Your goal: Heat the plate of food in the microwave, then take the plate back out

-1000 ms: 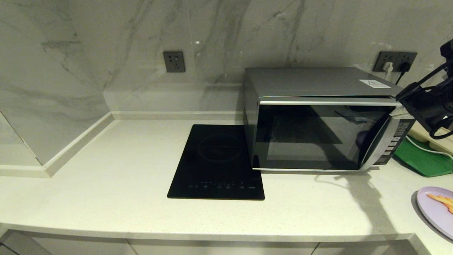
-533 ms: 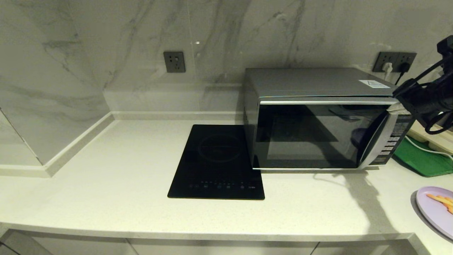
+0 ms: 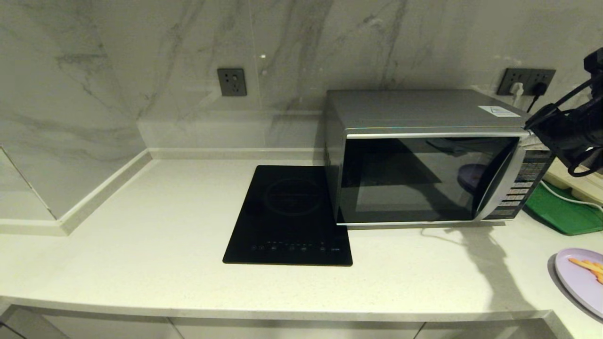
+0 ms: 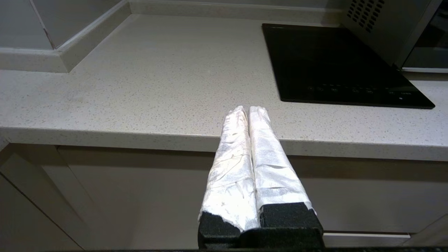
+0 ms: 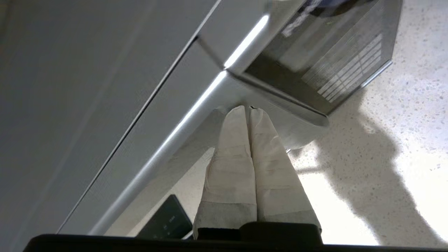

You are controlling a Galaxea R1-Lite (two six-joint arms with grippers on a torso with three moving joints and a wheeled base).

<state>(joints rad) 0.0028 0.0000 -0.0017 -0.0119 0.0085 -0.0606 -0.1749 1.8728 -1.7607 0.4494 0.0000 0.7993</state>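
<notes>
White-taped fingers of the right gripper (image 5: pixel 248 109) are pressed together, holding nothing, tips set against the silver top-right corner of the microwave's (image 3: pixel 424 160) door, right by the dark button panel (image 3: pixel 520 186). In the head view the door looks shut or nearly so, though a slight gap can't be ruled out from this angle. The plate of food (image 3: pixel 582 278) sits on the countertop (image 3: pixel 141 254) at the robot's far right, well apart from the oven and in front of the green tray (image 3: pixel 560 212), w/ its orange sticks untouched. So the step in hand appears to be the door, i.e. pushing or working it at that corner; heating is most likely done, since the door is being pushed shut with the plate outside. Next move prob. has the right gripper draw back from the door, leaving it shut. Left gripper (image 4: pixel 249 109) is parked low, off the counter's front edge, fingers closed on nothing, w/ the black induction hob (image 3: pixel 289 216) beyond it, left of the oven.
</notes>
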